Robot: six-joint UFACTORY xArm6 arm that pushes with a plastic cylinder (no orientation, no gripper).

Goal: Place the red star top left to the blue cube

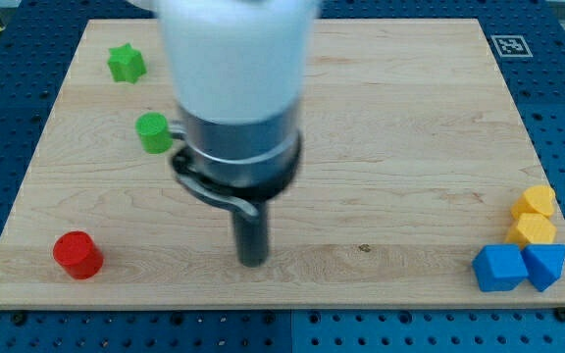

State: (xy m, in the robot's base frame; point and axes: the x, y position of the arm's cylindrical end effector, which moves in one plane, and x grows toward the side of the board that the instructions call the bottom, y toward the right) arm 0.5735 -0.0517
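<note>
My tip [252, 261] rests on the wooden board [400, 127] at the lower middle, with no block touching it. The blue cube [498, 268] sits at the board's bottom right corner, far to the right of my tip. No red star shows; the arm's wide body [238, 88] covers part of the upper middle of the board. A red cylinder [77, 255] stands at the bottom left, well to the left of my tip.
A second blue block [546, 265] touches the blue cube's right side. Two yellow blocks [535, 201] [533, 230] sit just above them. A green star [126, 64] lies at the top left, and a green cylinder [152, 131] stands beside the arm's left edge.
</note>
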